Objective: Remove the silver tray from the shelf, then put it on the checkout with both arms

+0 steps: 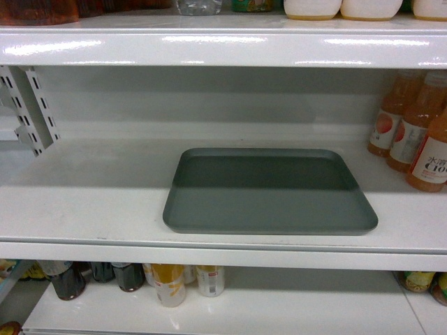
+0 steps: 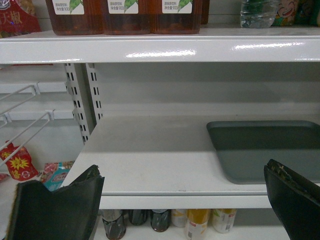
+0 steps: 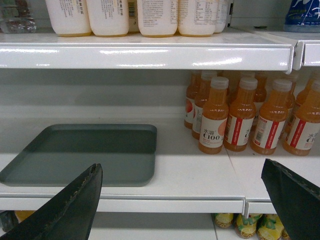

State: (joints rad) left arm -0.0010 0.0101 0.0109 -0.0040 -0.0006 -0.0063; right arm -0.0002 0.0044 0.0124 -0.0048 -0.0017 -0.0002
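Both claws, the left claw (image 2: 182,200) and right claw (image 3: 182,200), are hanging wide open, holding nothing, short of the glossy white shelf board (image 1: 84,209). Between them is lying the flat grey-green metal tray (image 1: 269,192), long axis left-to-right, neither arm clearly nearer.

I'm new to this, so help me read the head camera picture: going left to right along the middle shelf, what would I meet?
Slotted white shelf brackets → silver tray → orange juice bottles, all on the shelf.
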